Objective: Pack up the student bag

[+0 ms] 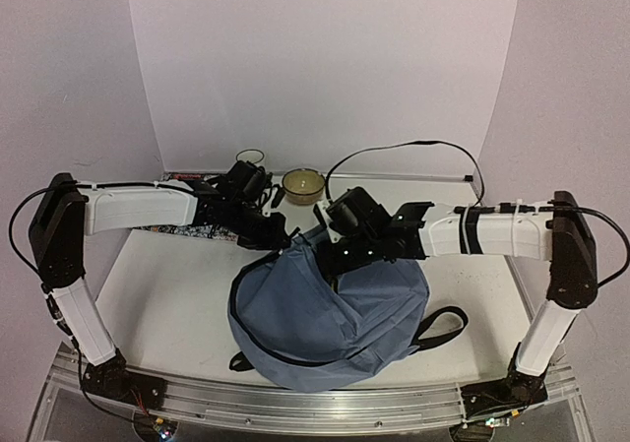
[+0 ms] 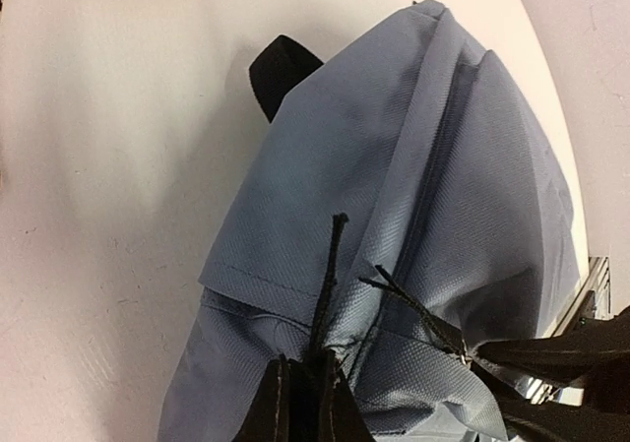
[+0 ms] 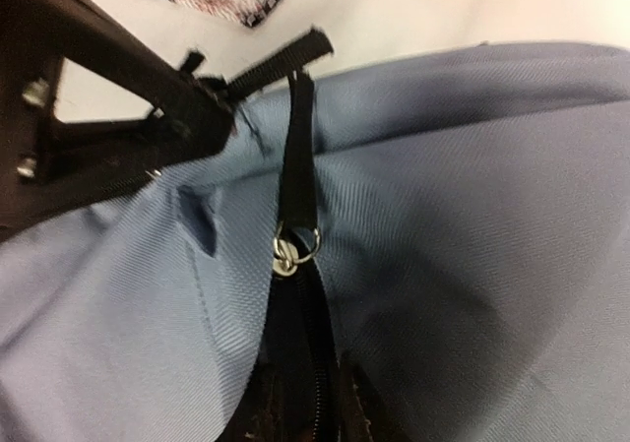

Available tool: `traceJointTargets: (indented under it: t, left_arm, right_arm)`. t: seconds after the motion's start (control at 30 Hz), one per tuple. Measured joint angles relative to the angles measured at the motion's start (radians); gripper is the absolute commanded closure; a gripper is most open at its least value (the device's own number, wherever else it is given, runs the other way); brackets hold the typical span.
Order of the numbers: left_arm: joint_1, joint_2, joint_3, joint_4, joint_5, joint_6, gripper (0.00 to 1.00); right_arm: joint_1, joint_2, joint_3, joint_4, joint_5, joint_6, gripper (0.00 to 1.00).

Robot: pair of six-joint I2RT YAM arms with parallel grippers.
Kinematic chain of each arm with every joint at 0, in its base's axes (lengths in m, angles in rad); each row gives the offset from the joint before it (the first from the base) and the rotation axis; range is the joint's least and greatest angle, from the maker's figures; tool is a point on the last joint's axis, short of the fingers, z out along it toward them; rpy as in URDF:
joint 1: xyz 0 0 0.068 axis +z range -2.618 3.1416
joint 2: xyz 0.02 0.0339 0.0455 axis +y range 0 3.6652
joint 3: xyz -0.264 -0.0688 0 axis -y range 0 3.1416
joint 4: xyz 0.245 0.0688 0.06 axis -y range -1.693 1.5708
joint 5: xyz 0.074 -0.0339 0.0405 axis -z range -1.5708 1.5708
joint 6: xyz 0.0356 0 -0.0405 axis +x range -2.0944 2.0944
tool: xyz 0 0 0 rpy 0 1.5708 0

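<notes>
Left hand [image 2: 300, 403] pinches student bag [image 1: 325, 314] zipper tape [image 2: 328, 284].

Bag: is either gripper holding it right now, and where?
Both. The left gripper pinches a black strap at the bag's top end. The right gripper is shut on the zipper, just below its metal ring.

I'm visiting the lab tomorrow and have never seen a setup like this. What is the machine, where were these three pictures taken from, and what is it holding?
Two robot arms are bolted to a table's near edge. One picture looks down from above; the others come from cameras on each wrist. A grey-blue student bag lies on the table, with a small bowl behind it. The left gripper pinches fabric at the bag's top. The right gripper appears closed around the zipper.
</notes>
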Motion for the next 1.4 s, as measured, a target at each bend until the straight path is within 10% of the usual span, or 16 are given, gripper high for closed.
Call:
traceJointTargets:
  t: [0.97, 1.4]
  left_arm:
    - [0.000, -0.092, -0.061, 0.018, 0.021, 0.001, 1.00]
    - [0.000, -0.103, -0.068, 0.019, 0.023, 0.002, 1.00]
  right_arm:
    - [-0.029, 0.194, 0.344, -0.052, 0.011, -0.053, 0.72]
    - [-0.036, 0.212, 0.356, -0.070, 0.008, -0.057, 1.00]
